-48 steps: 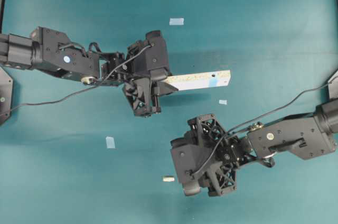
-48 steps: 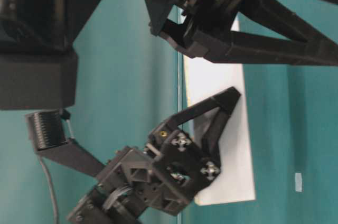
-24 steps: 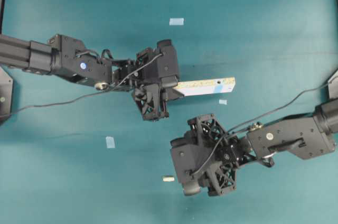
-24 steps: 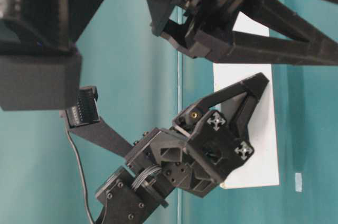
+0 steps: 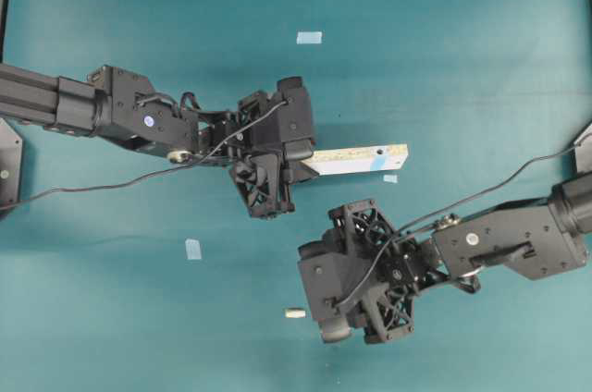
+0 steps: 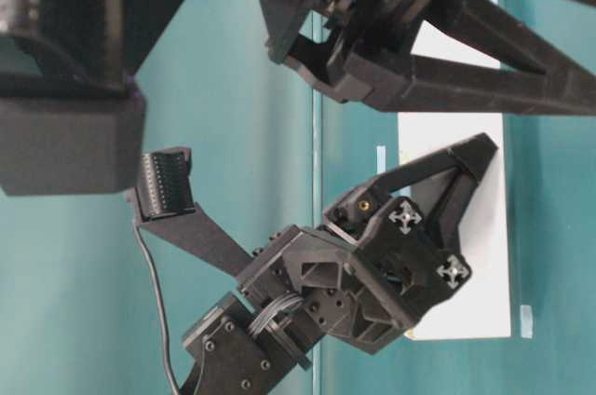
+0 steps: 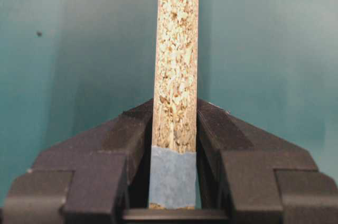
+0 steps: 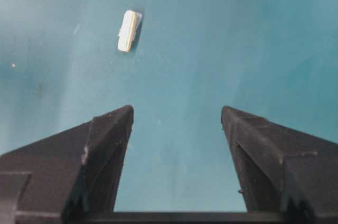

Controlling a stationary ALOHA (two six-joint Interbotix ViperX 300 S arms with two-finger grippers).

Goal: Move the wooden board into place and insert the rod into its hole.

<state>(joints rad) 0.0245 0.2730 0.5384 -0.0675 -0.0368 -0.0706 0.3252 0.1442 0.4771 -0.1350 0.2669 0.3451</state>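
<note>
Left gripper [image 5: 298, 157] comes in from the left side of the top view, and its two black fingers [image 7: 127, 145] squeeze the wooden board [image 5: 359, 158] from both sides. The wrist view shows the board on its thin edge, with a bit of blue tape low down between the fingers. The end it holds is hidden under the black gripper in the top view, so only the far end sticks out to the right. That end has one small dark hole and a blue patch. In the table-level view the board [image 6: 475, 255] looks like a plain white strip, partly hidden behind both grippers.

Three small pale blue tape squares lie on the green table [image 5: 481, 41]: one at the top middle [image 5: 309, 38], one lower left [image 5: 192, 249], and one just under the board's free end [image 5: 390, 178].

The rod [image 5: 294, 313] is one tiny white peg lying flat on the table, low in the middle, well apart from the board. It sits just to the left of the right gripper [image 5: 326, 313].

The right gripper [image 8: 177, 123] has its fingers spread wide with nothing between them. In its wrist view the rod [image 8: 128, 30] lies ahead and a little left of the gap, not touching either finger. The arm on the far right is cut off by the picture edge.
</note>
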